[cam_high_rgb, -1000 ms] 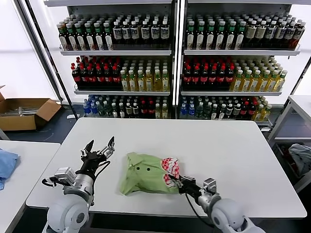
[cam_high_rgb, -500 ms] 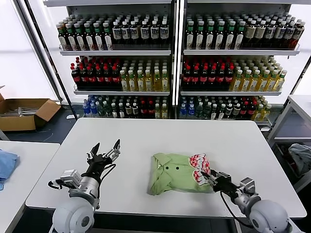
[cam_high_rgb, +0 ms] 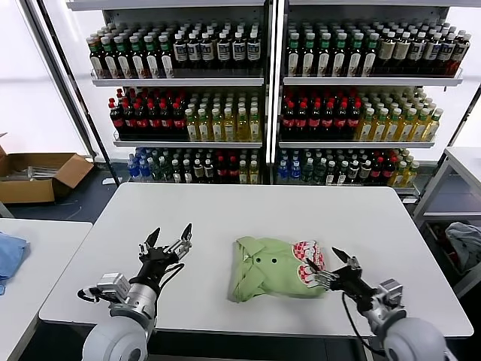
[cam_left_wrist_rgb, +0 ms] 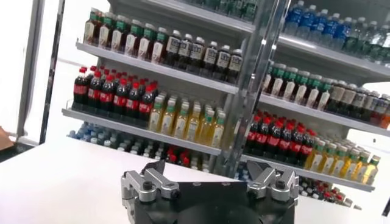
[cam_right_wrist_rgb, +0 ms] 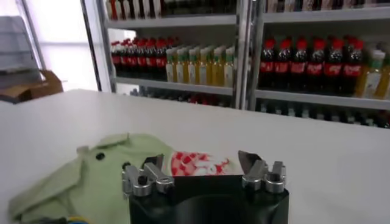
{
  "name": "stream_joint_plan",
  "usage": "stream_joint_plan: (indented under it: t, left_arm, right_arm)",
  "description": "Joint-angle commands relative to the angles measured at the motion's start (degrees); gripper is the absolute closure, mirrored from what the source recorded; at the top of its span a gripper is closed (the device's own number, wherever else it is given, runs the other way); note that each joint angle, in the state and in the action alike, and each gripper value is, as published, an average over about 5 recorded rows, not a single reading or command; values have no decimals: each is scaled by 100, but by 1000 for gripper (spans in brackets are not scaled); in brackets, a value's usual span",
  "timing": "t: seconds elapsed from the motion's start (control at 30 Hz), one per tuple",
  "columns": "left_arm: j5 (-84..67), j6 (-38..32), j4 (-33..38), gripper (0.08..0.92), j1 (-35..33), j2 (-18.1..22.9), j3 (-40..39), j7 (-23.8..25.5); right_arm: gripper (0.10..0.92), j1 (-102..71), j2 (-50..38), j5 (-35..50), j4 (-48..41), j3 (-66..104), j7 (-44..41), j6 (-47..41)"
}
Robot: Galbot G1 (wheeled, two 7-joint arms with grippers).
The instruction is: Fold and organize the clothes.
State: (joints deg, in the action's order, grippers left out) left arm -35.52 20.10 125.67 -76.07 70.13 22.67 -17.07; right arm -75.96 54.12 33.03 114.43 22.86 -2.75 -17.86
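The clothes (cam_high_rgb: 272, 268), a folded light green shirt with dark buttons and a red-and-white checked print at its right end, lie on the white table (cam_high_rgb: 255, 210) right of centre. My right gripper (cam_high_rgb: 323, 259) stands open just at the printed end, with nothing between its fingers. In the right wrist view the shirt (cam_right_wrist_rgb: 91, 176) lies ahead of the open right gripper (cam_right_wrist_rgb: 204, 161), and the print (cam_right_wrist_rgb: 195, 163) shows between the fingers. My left gripper (cam_high_rgb: 171, 232) hovers open over the bare table left of the shirt, apart from it. The left wrist view shows that open gripper (cam_left_wrist_rgb: 210, 171) facing the shelves.
Shelves of bottles (cam_high_rgb: 255, 98) stand behind the table. A cardboard box (cam_high_rgb: 37, 174) sits on the floor at the far left. A blue cloth (cam_high_rgb: 9, 254) lies on the side table to the left, and a grey-blue bundle (cam_high_rgb: 464, 239) is at the right.
The right gripper pulled the shirt to the right across the table, then opened and let go of its printed end. The left gripper drifted slightly rightward, still open.
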Motion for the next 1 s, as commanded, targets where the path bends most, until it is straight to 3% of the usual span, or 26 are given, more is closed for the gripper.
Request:
stream_joint_plan:
  t: [0.03, 0.23, 0.53, 0.77, 1.0]
  left_arm:
    - [231, -71, 85, 177, -393, 3, 115, 110]
    - [196, -108, 136, 177, -585, -24, 421, 187]
    - [156, -142, 82, 177, -581, 38, 497, 231]
    - [162, -219, 142, 177, -601, 18, 678, 441]
    - [731, -692, 144, 177, -740, 11, 1058, 1235]
  right_arm:
    - [211, 1870, 1441, -776, -1360, -2021, 238, 140]
    - [203, 1805, 1432, -1227, -1869, -2155, 399, -92]
    - [203, 1477, 694, -972, -929, -1994, 709, -1067]
    - [203, 912, 304, -439, 639, -842, 737, -306]
    - [203, -717, 612, -539, 1132, 1278, 90, 446]
